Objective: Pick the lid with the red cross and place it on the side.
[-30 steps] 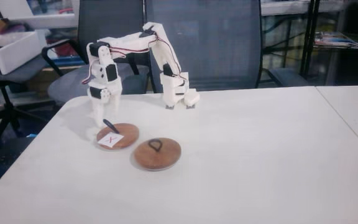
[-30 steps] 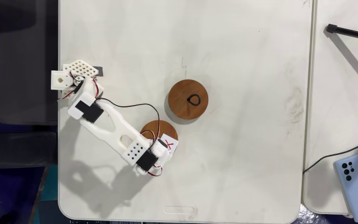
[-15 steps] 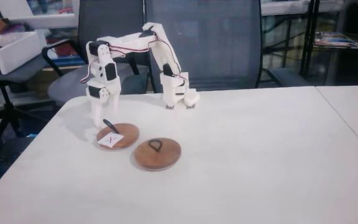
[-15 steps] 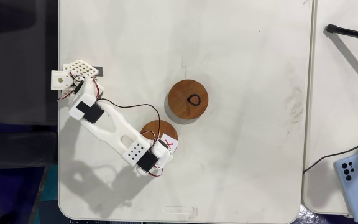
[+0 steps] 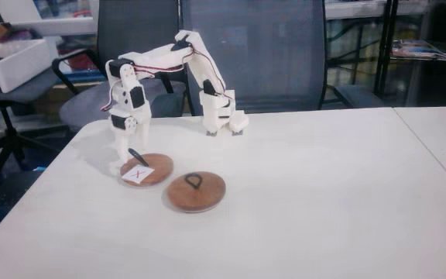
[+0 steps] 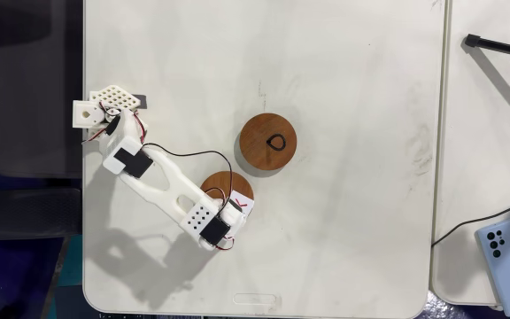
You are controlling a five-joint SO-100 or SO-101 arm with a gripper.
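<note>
Materials: wood lids, white plastic arm, matt table.
Labelled lid [image 5: 152, 168]: brown wood, smooth, matt, with white paper label [image 5: 138, 174]; second lid [image 6: 268, 143] likewise brown wood with thin black loop, slight sheen in the top-down fixed view. Arm [image 6: 162, 182]: white plastic, matt, perforated plates, black motor blocks. Table [image 6: 352, 221]: white, matt, faintly scuffed and smudged. Phone [image 6: 505, 251], lower right of that view: pale blue, glossy back.

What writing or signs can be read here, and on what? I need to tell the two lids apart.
"X", a red cross: on the white label of the smaller lid under the gripper.
Plain lid: a black loop, no marking.
Phone: no text can be made out.
Table: faint scuffs, no writing.
</note>
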